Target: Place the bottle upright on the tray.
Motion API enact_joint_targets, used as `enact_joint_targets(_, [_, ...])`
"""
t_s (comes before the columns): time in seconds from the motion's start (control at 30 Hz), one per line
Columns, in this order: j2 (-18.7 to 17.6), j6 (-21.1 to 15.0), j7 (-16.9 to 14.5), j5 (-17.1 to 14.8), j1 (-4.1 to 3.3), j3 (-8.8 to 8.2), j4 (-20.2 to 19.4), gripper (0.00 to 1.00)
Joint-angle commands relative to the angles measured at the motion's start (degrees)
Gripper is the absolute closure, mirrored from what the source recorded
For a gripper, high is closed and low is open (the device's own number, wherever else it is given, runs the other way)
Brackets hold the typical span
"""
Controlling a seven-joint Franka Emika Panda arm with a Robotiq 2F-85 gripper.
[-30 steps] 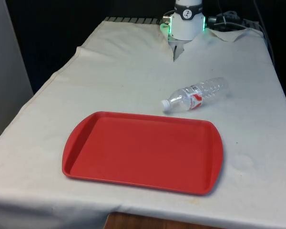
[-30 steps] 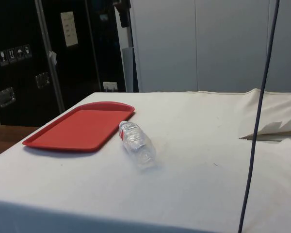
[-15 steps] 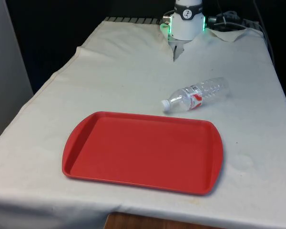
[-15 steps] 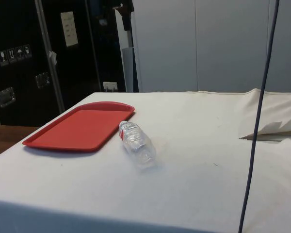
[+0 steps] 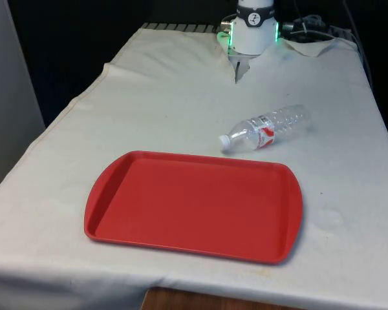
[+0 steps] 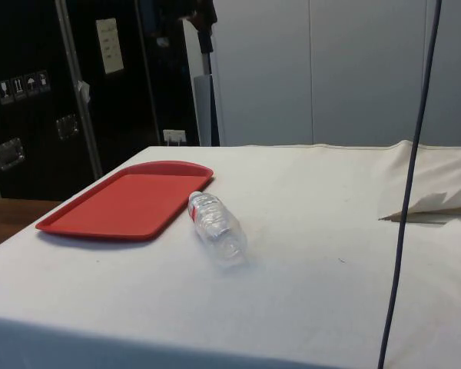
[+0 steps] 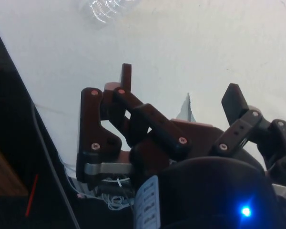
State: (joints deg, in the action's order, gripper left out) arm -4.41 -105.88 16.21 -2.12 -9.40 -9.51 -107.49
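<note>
No legible text on the bottle's (image 5: 268,130) red-and-white label.

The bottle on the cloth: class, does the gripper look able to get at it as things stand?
Probably yes. The bottle lies on its side on bare cloth, apart from the red tray, with nothing over or against it. The gripper is open and holds nothing, with the bottle's end in its wrist view.

White cloth (image 5: 161,110) covered the worktop (image 5: 181,300) and lay spread beneath the claw (image 7: 180,80). A pointed gap (image 7: 186,108) in it showed between the claw's fingers. The cloth's edge ran off to one side of the claw, with darkness beyond it. Side view: dark cabinets (image 6: 31,92) bearing a pale label (image 6: 109,44), grey wall panels (image 6: 330,69), and a black cable (image 6: 411,177) hanging across a rumpled fold (image 6: 430,201).
</note>
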Motion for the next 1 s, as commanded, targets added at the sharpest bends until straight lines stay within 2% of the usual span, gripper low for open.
enact_joint_targets(0.0, [-0.06, 0.0, 0.46, 0.0, 0.0, 0.0, 0.0, 0.0])
enact_joint_targets(0.23, [-0.34, -0.46, 4.01, -0.34, 0.06, -0.06, -0.34, 0.0])
enact_joint_targets(0.27, [-0.29, 0.0, 3.44, 0.0, 0.06, 0.0, -0.11, 0.0])
enact_joint_targets(0.5, [-0.52, -0.46, 7.33, -0.34, 0.11, -0.06, -0.52, 0.0])
enact_joint_targets(0.57, [-0.46, 0.0, 7.22, 0.0, 0.11, 0.0, -0.46, 0.0])
enact_joint_targets(0.7, [-0.69, -0.4, 9.74, -0.34, 0.17, -0.06, -0.63, 0.0])
enact_joint_targets(0.97, [-0.92, -0.4, 12.43, -0.34, 0.17, -0.06, -0.74, 0.0])
